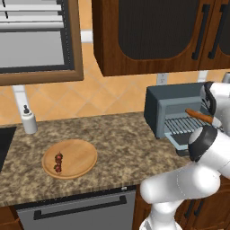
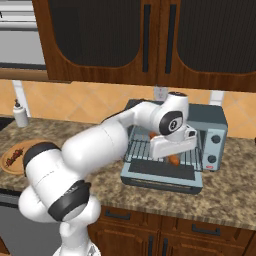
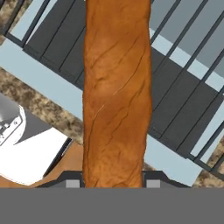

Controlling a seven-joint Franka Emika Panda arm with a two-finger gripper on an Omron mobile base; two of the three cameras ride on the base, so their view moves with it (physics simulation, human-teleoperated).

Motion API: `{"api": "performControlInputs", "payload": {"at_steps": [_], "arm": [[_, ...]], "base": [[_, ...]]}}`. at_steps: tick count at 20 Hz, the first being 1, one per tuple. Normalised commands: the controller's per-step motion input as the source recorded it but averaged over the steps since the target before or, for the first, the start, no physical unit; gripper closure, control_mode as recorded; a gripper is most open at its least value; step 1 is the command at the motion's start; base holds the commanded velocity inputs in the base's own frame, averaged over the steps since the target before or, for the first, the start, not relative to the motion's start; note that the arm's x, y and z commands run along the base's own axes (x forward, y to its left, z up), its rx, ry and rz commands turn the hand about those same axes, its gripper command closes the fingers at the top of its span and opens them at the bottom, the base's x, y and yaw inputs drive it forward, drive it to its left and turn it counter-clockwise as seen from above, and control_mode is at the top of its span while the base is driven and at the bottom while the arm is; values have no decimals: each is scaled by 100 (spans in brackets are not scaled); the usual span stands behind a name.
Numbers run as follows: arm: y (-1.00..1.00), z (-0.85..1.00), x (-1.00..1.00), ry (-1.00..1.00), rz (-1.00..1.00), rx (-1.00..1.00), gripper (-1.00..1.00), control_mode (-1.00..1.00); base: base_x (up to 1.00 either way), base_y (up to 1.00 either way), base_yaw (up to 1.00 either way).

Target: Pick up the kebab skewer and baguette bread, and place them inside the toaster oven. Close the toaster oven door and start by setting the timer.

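Orange-brown long baguette bread (image 3: 117, 94) clamped between gripper (image 3: 113, 181) jaws, held over open blue-grey boxy toaster oven (image 2: 210, 120). Loaf hangs above wire rack (image 1: 182, 124) and lowered glass-window toaster oven door (image 2: 162, 175). Short kebab skewer (image 1: 58, 162) with dark red chunks lies on round wooden board (image 1: 81, 155), well left on speckled granite counter (image 1: 121, 139). White bottle (image 1: 29, 120) stands by wall.

The long orange-brown baguette bread (image 3: 117, 94) has a matt, cracked crust. The boxy blue-grey metal toaster oven (image 1: 168, 105), at right, looks smooth and satiny, its wire rack (image 2: 142, 149) thin metal. The speckled brown counter (image 1: 121, 139) looks like polished stone; the round board (image 1: 81, 155), lower left, is smooth wood.
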Motion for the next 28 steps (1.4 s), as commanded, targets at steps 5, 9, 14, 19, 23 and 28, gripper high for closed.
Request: {"api": "performControlInputs", "payload": {"at_steps": [5,9,14,19,23,28], "arm": [[3,-15,1,-2,-2,0,100,-100],[24,-20,9,-8,0,0,100,-100],[15,-15,24,-9,0,0,100,-100],[12,-35,8,-6,0,0,100,-100],[1,-18,19,-6,0,0,100,-100],[0,-11,14,-4,0,0,100,-100]], "base": [[0,0,0],[0,0,0],[0,0,0],[0,0,0],[0,0,0],[0,0,0]]}}
